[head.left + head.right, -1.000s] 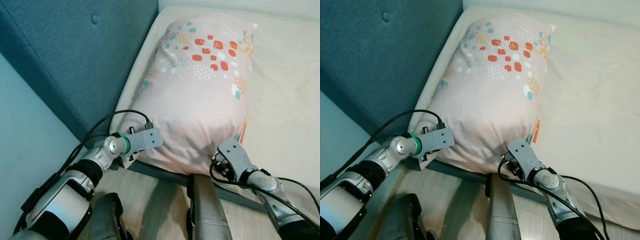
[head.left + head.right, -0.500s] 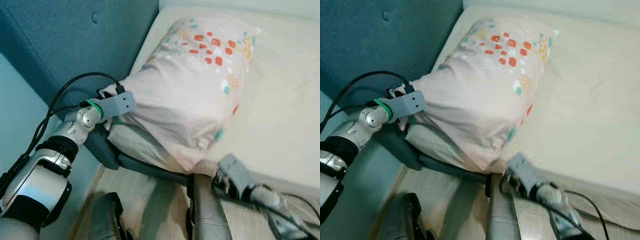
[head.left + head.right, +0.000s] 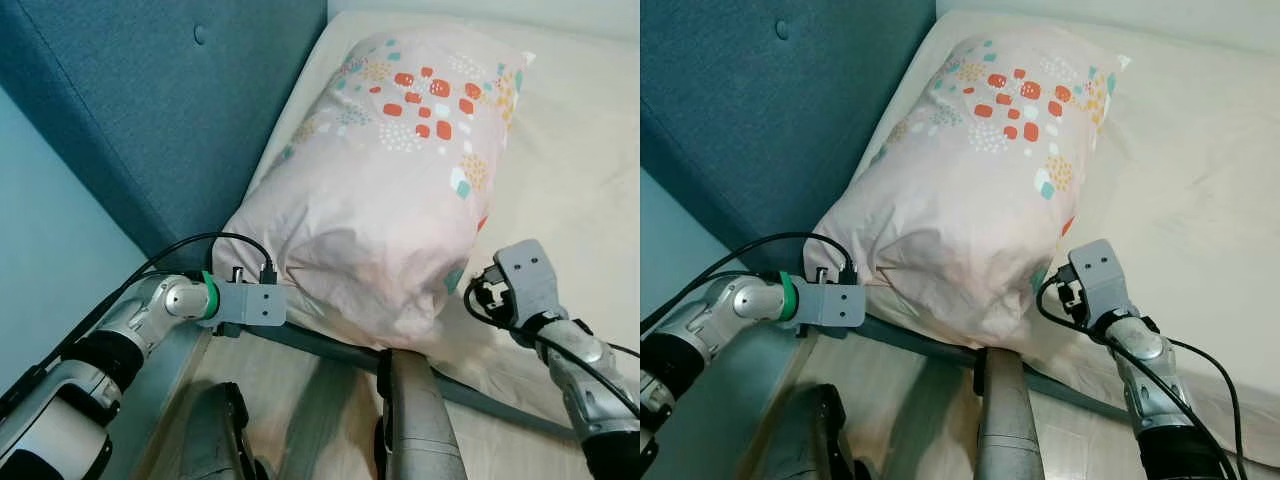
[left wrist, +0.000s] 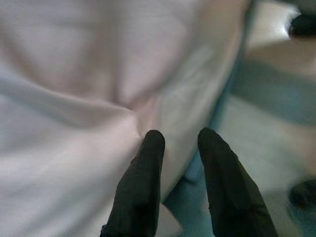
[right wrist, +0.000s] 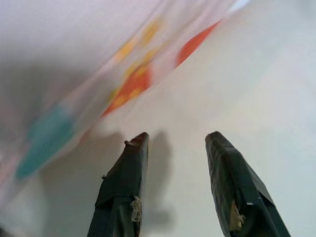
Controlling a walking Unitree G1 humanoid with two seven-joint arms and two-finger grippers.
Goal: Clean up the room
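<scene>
A pink pillow (image 3: 395,190) with orange, teal and white dots lies on the cream sheet (image 3: 585,150), close to the headboard. My left gripper (image 4: 180,138) is at the pillow's near left corner by the bed's edge. Its fingers stand a little apart and hold nothing, with one fingertip (image 4: 152,140) against the pillow fabric (image 4: 74,98). My right gripper (image 5: 175,140) is open just above the sheet (image 5: 256,89), beside the pillow's near right side (image 5: 74,64). In the left eye view the right wrist (image 3: 520,275) sits next to the pillow's near right corner.
A blue padded headboard (image 3: 150,100) runs along the left of the bed, with a pale blue wall (image 3: 50,250) beyond it. The dark bed frame edge (image 3: 330,345) borders a wooden floor (image 3: 290,400). My legs (image 3: 415,420) stand close to the bed.
Half a second ago the left gripper held the pillow's near left corner raised; the corner now lies back down. The right gripper has risen from the bed's edge to the pillow's right side.
</scene>
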